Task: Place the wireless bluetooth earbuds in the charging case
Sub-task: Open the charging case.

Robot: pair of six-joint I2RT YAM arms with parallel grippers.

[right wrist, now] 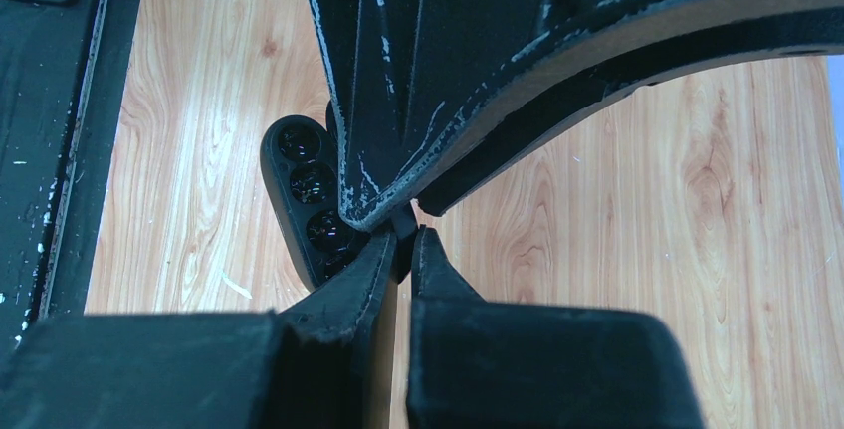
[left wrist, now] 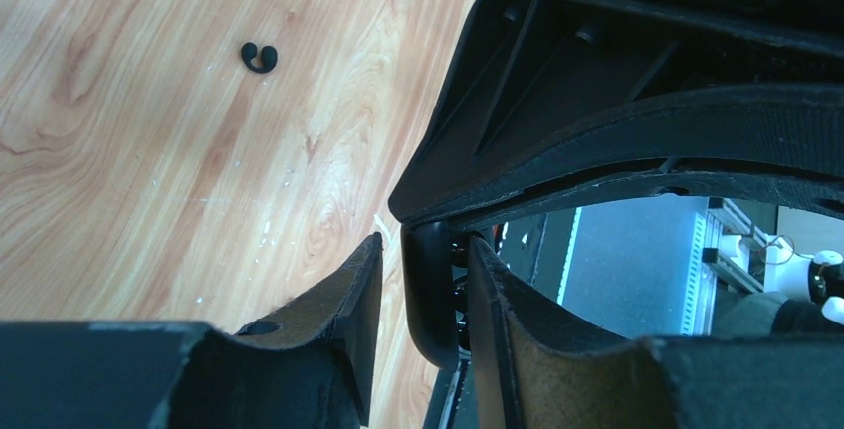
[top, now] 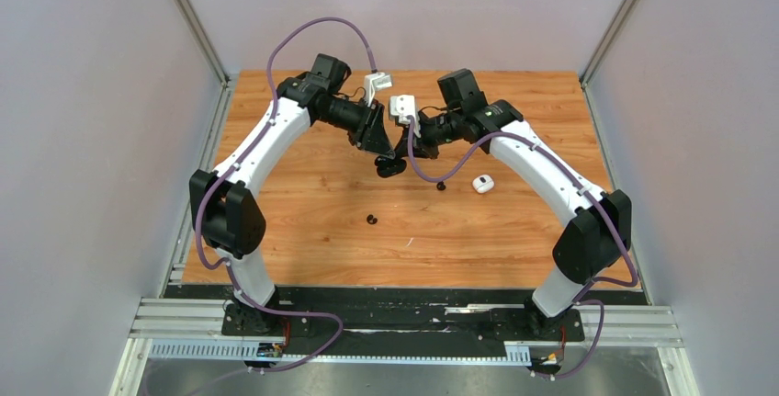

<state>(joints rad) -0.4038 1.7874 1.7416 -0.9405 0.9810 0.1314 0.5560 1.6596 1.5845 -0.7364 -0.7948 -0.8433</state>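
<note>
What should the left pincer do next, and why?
Probably close the left pincer on the charging case: its jaws stand apart around the case's edge, while the right pincer is shut on the case. Then it could hold the case while the right pincer fetches a black earbud lying loose on the table.

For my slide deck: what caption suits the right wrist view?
Right jaws pinch the black case by its edge over the table, with the left jaws alongside.

left pincer point(top: 386, 146), right pincer point(top: 405, 143) at black case point(top: 390, 168) | black earbud point(top: 371, 220) loose
</note>
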